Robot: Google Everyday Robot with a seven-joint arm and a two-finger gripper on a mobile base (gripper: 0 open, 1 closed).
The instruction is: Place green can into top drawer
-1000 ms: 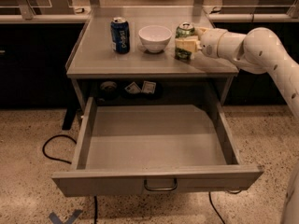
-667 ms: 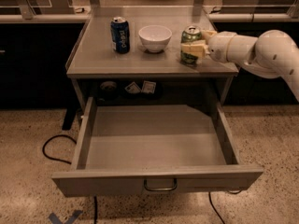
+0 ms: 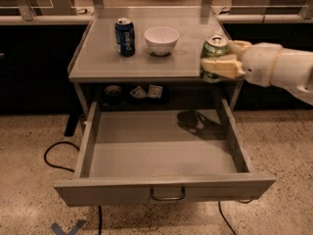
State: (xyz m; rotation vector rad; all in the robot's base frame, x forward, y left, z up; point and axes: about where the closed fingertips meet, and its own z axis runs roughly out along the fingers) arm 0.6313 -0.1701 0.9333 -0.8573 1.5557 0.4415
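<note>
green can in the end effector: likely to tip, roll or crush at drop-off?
Probably stiff enough: the green can shows no visible dent where the end effector clamps it, at the table's front corner. Tall and narrow, so it may tip if released tilted. Round, so if tipped over it would likely roll on the top drawer's flat floor.

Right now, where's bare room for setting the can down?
The top drawer floor is bare between both side walls and the front panel. On the table, the front edge left of the gripper is free. Crowded: middle of the table with blue can and white bowl, and the right front corner where the gripper holds the green can.
</note>
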